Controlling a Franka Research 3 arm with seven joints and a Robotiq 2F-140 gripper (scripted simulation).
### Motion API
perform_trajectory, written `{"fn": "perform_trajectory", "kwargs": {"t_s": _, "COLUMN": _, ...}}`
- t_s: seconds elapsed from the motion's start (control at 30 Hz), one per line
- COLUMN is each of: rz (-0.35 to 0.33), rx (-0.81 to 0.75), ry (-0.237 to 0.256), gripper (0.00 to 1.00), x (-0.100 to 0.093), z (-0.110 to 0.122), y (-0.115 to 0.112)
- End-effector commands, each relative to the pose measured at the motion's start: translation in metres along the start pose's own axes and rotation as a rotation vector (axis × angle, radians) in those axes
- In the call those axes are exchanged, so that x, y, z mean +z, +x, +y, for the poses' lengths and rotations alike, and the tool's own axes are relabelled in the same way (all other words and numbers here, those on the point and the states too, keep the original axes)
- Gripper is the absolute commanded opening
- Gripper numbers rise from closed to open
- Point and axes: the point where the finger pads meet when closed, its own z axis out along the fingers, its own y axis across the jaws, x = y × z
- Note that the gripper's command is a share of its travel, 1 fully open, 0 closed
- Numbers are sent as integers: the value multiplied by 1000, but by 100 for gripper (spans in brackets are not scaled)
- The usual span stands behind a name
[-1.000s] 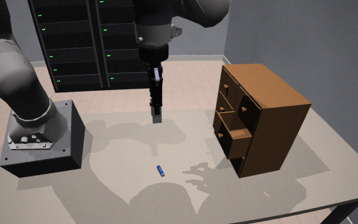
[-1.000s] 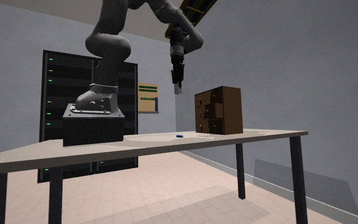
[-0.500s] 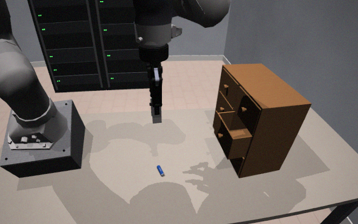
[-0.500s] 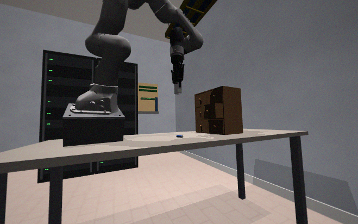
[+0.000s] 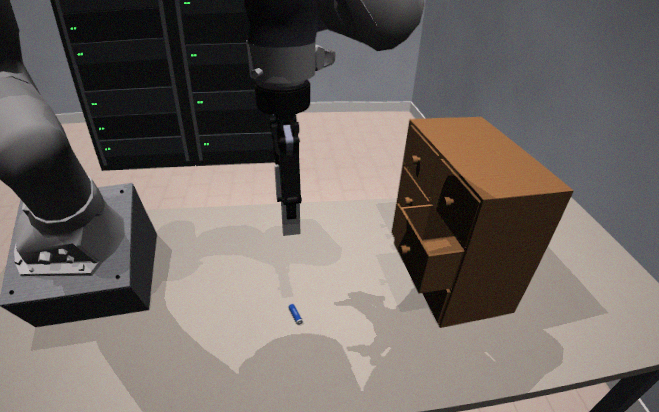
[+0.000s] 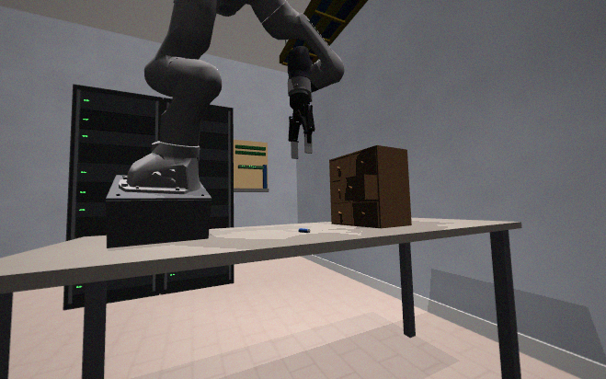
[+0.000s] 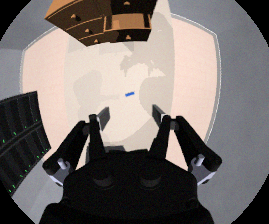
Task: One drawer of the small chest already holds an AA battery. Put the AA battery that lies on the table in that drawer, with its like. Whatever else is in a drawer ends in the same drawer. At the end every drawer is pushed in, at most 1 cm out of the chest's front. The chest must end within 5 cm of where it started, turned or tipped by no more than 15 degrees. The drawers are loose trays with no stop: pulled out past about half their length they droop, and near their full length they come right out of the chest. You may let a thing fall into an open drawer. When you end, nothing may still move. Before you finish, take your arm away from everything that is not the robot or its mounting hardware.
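Observation:
A blue AA battery (image 5: 295, 313) (image 6: 303, 230) (image 7: 129, 94) lies on its side on the table. The small brown chest (image 5: 505, 250) (image 6: 394, 188) (image 7: 65, 16) stands upright at the right in the top and exterior views, with two columns of three drawers. The middle drawer (image 5: 441, 268) (image 6: 370, 187) (image 7: 127, 22) of the near column is pulled part way out. The part of its inside that shows holds no visible object; the rest is hidden. The other drawers look pushed in. My gripper (image 5: 291, 225) (image 6: 301, 149) (image 7: 130, 111) is open and empty, pointing down high above the table.
The arm's base block (image 5: 139, 266) (image 6: 156, 221) stands on the table (image 5: 208, 317) (image 6: 248, 246) at the left. A dark rack (image 5: 132, 76) (image 6: 107, 155) (image 7: 17, 135) stands behind. The chest's open drawer sticks out toward the gripper's side. Arm shadows cross the table top.

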Motion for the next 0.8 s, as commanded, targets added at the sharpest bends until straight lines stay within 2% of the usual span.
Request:
{"fn": "perform_trajectory", "kwargs": {"t_s": 0.0, "rz": 0, "rx": 0, "ry": 0, "gripper": 100, "x": 0, "z": 0, "y": 0}}
{"fn": "perform_trajectory", "kwargs": {"t_s": 0.57, "rz": 17, "rx": -9, "ry": -7, "gripper": 100, "x": 0, "z": 3, "y": 6}}
{"fn": "perform_trajectory", "kwargs": {"t_s": 0.67, "rz": 82, "rx": -45, "ry": -31, "gripper": 100, "x": 0, "z": 14, "y": 27}}
{"fn": "perform_trajectory", "kwargs": {"t_s": 0.77, "rz": 216, "rx": -125, "ry": -80, "gripper": 100, "x": -5, "z": 34, "y": 73}}
